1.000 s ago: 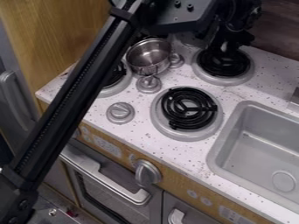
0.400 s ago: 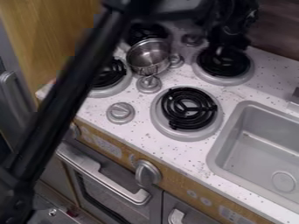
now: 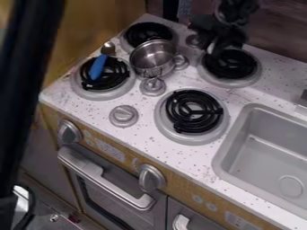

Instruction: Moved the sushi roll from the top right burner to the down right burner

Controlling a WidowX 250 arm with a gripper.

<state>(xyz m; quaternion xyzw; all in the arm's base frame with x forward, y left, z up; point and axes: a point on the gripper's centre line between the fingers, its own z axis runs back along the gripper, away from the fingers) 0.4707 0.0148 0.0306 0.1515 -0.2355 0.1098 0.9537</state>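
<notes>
The black gripper [image 3: 221,44] hangs over the back edge of the top right burner [image 3: 230,65], at the upper right of the camera view. It hides the rear part of that burner's black coil. Nearer the front of the counter, the down right burner [image 3: 193,111] is in full view, with a bare black coil inside a grey ring.
A metal pot [image 3: 153,57] stands between the left and right burners. A blue-handled spoon [image 3: 98,67] lies across the front left burner [image 3: 102,92]. The grey sink [image 3: 252,143] is at the right. A dark arm part [image 3: 27,81] crosses the left edge.
The long arm part has swung left, uncovering the left burners, the spoon and a front knob. The gripper has shifted slightly left over the back of the top right burner.
</notes>
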